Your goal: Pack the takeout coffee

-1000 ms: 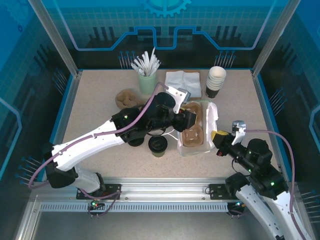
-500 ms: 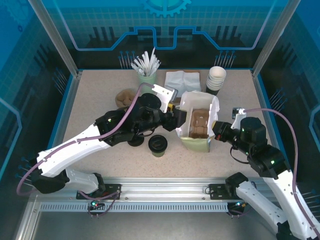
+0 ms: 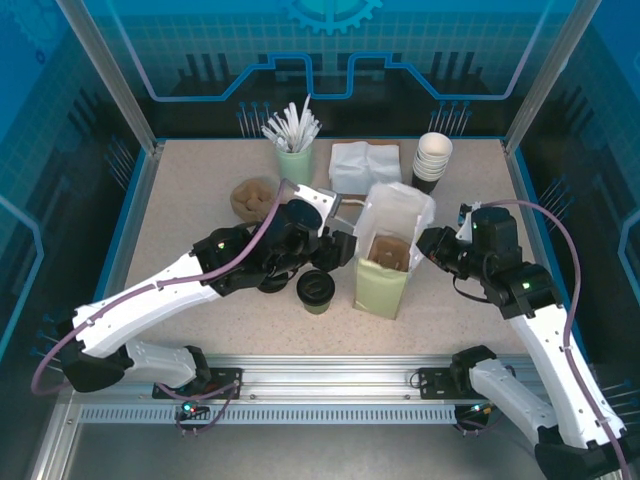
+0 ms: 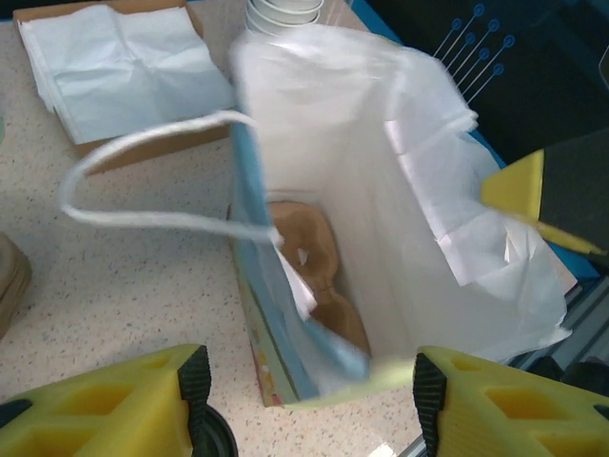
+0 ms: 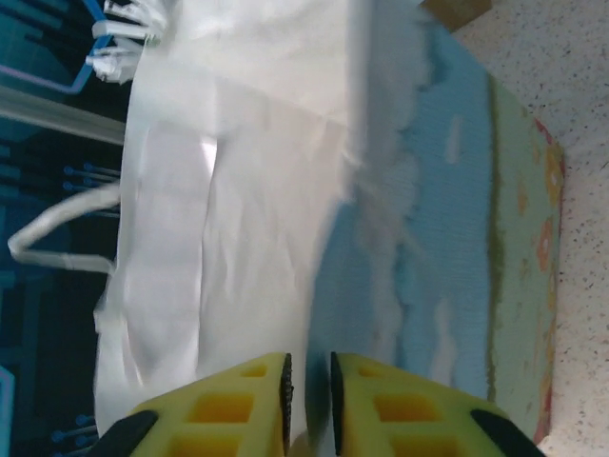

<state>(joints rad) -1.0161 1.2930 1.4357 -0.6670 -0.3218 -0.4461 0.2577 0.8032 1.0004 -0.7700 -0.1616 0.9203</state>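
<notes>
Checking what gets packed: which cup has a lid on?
The takeout coffee, beside the bag: black lid on. The stacked cups and the stirrer cup are open-topped.

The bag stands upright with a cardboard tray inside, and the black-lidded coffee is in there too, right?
Not quite. The bag stands upright with the cardboard tray inside, but the takeout coffee is outside it, on the table beside the bag, as the top external view shows.

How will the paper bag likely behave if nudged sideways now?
Probably tippy: the bag stands tall on a narrow base. Its thin, creased white walls would likely buckle rather than push cleanly. The brown cup carrier lying inside may steady the bottom a little.
</notes>
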